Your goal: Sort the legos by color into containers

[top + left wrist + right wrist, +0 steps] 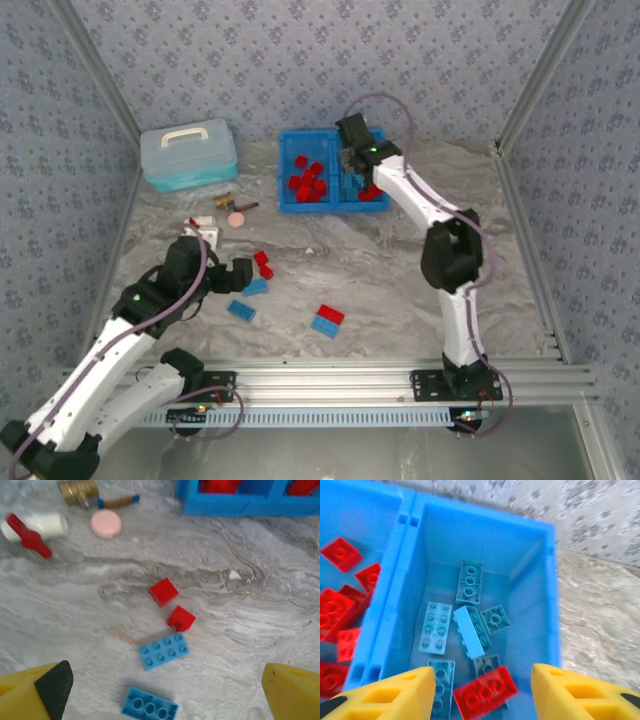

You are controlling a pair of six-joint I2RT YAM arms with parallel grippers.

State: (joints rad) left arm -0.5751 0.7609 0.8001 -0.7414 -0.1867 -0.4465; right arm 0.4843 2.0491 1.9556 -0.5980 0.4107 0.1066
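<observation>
The blue bin (320,208) stands at the back of the table, with red legos (307,180) in its left compartment. My right gripper (482,680) hangs open over the right compartment (540,595), where several light blue legos (436,627) lie. A blurred red lego (486,692) is below the spread fingers, touching neither. My left gripper (166,685) is open over the table, above two red legos (163,591) (181,618) and two blue ones (164,650) (149,705). A red and blue pair (328,320) lies further right.
A pale teal lidded box (188,153) stands at the back left. A pink disc (106,523), a brass fitting (78,491) and a white piece with a red handle (30,530) lie between it and the left arm. Patterned walls close in the sides.
</observation>
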